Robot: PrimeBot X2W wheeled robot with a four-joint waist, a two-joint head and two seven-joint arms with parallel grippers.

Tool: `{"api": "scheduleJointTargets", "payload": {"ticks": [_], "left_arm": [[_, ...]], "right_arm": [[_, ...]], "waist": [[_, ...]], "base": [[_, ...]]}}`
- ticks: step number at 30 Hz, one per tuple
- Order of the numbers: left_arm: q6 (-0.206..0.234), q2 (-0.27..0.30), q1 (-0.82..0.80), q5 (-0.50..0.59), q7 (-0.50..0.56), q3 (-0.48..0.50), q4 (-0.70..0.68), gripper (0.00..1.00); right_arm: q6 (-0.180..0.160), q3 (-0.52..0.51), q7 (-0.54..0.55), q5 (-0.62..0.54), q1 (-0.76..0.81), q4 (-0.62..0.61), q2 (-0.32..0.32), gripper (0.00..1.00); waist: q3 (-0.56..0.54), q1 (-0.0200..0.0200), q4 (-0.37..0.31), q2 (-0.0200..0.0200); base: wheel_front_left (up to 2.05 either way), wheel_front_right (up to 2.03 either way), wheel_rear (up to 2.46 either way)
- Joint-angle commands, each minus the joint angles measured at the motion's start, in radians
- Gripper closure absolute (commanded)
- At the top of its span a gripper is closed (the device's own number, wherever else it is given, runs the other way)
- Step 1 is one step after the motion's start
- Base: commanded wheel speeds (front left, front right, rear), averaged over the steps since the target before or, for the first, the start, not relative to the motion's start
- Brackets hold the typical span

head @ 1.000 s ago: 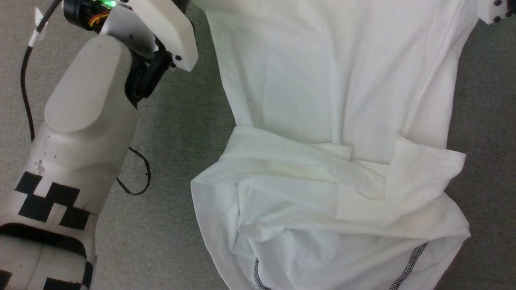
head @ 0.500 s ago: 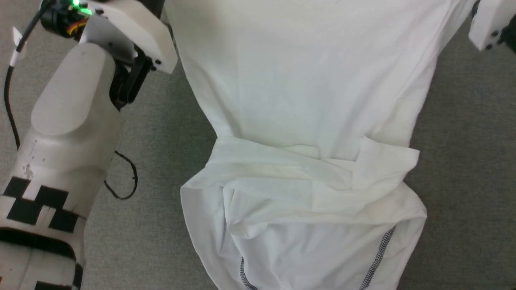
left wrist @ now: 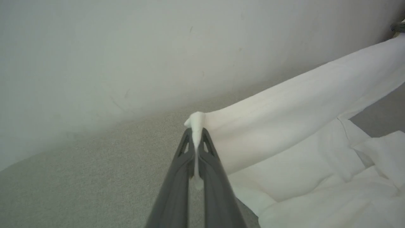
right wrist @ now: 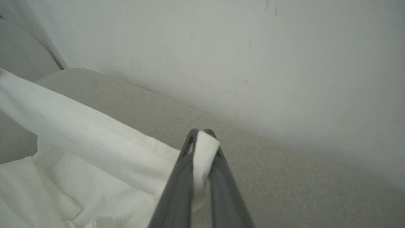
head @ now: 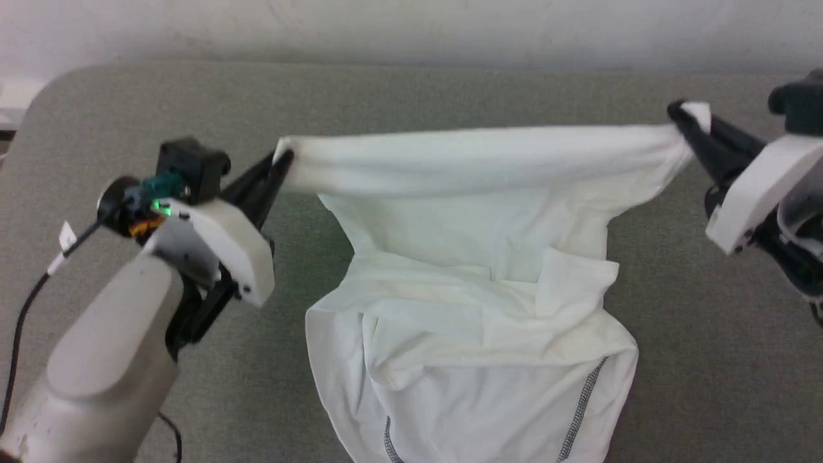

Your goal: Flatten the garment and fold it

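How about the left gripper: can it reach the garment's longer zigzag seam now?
Probably not yet: the left gripper is shut on a far corner of the garment. Otherwise the way to the zigzag seam looks free.

A grey felt-like surface (head: 450, 90) is spreading across the whole working area, and its far left corner (head: 48, 80) is curving round instead of ending in a sharp angle. Directly behind it a plain pale wall (head: 411, 26) is rising, meeting the surface along a straight line. The wall is carrying a few small faint marks and scratches, which the wrist views are showing. Soft, even light is falling everywhere and is making only weak shadows on the grey cloth.
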Motion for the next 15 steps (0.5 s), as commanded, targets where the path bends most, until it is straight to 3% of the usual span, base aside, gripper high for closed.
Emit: {"api": "scheduleJointTargets", "payload": {"ticks": [1,8,15], "left_arm": [[0.014,0.024,0.048,-0.008,0.018,-0.005,-0.034,1.0],[0.088,0.174,0.338,-0.044,0.154,-0.051,-0.324,1.0],[0.116,0.244,0.507,-0.066,0.233,-0.117,-0.452,1.0]], "right_arm": [[-0.002,-0.004,0.01,0.013,0.04,-0.024,-0.011,1.0],[-0.002,-0.019,0.144,0.08,0.32,-0.244,-0.084,1.0],[-0.002,-0.036,0.319,0.099,0.546,-0.41,-0.132,1.0]], "waist": [[-0.092,0.0003,0.005,-0.0001],[-0.148,0.0003,0.022,-0.0001],[-0.164,0.0003,0.034,-0.0001]], "base": [[0.0,0.0,0.0],[0.0,0.0,0.0],[0.0,0.0,0.0]]}}
